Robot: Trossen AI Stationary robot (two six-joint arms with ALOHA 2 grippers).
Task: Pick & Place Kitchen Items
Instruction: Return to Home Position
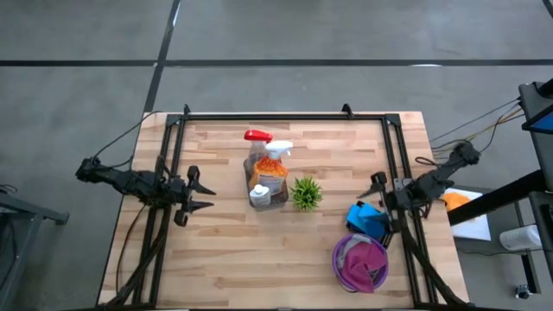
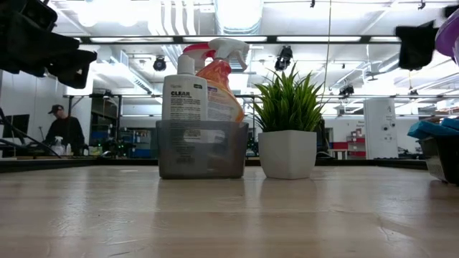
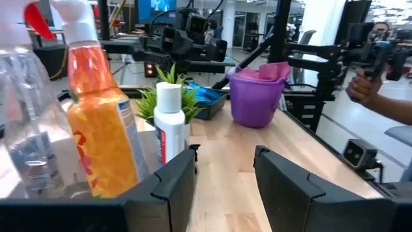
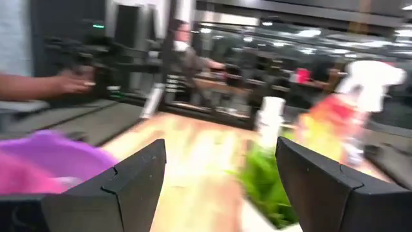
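Note:
A grey bin (image 1: 270, 192) stands mid-table holding a clear spray bottle with a red trigger (image 1: 257, 138), an orange spray bottle with a white trigger (image 3: 103, 135) and a small white bottle (image 3: 169, 125). At the near right, a purple bucket (image 1: 361, 262) holds a magenta cloth (image 3: 267, 71), and blue sponges lie in a dark tray (image 1: 367, 218). My left gripper (image 1: 207, 194) hovers open at the table's left edge, pointing level at the bin. My right gripper (image 1: 373, 187) hovers open at the right edge, above the tray's far side.
A small spiky green plant in a white pot (image 1: 306, 193) stands just right of the bin. Black frame rails (image 1: 285, 116) run along the table's far, left and right sides. A person's hand (image 3: 367, 87) holds a device beyond the right edge. Bare wood lies near the front.

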